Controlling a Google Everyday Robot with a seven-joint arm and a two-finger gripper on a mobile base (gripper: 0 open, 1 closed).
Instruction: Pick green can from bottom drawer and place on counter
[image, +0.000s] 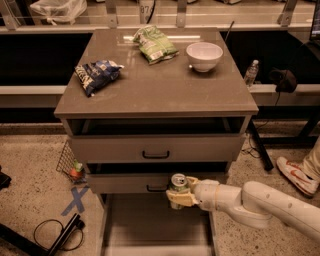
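Observation:
My gripper (178, 194) is shut on the green can (177, 185), a small can with a silver top and pull tab. It holds the can upright above the open bottom drawer (155, 225), in front of the middle drawer's black handle. My white arm (255, 205) reaches in from the lower right. The counter (155, 85) is the flat grey-brown top of the cabinet, well above the can.
On the counter lie a dark blue snack bag (95, 75), a green snack bag (155, 45) and a white bowl (204, 56). A wire basket (70, 162) stands on the floor at the cabinet's left. A black cable and stand (55, 235) lie on the floor. A person's shoe (297, 175) is at the right.

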